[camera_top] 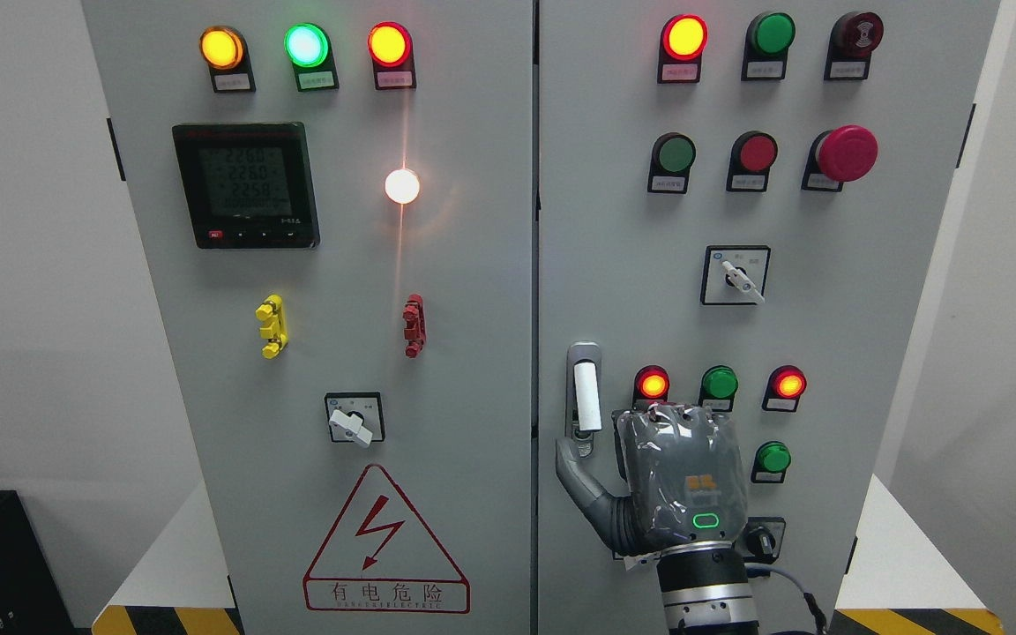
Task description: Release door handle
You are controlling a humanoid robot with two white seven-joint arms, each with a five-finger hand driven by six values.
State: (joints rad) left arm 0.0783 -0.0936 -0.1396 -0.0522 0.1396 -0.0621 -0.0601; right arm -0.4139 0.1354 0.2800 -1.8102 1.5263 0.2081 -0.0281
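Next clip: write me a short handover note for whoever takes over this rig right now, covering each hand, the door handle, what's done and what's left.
Right hand: raised against the right-hand grey cabinet door, back of the hand to the camera, thumb pointing up just below the white door handle in its grey metal recess. It grips nothing; whether the thumb tip touches the recess I cannot tell.
Left hand: not in view.
Handle: upright at the door's left edge, free of the fingers.
Done: the handle looks released.
Left: draw the right hand back from the panel, probably minding the lit buttons beside it.
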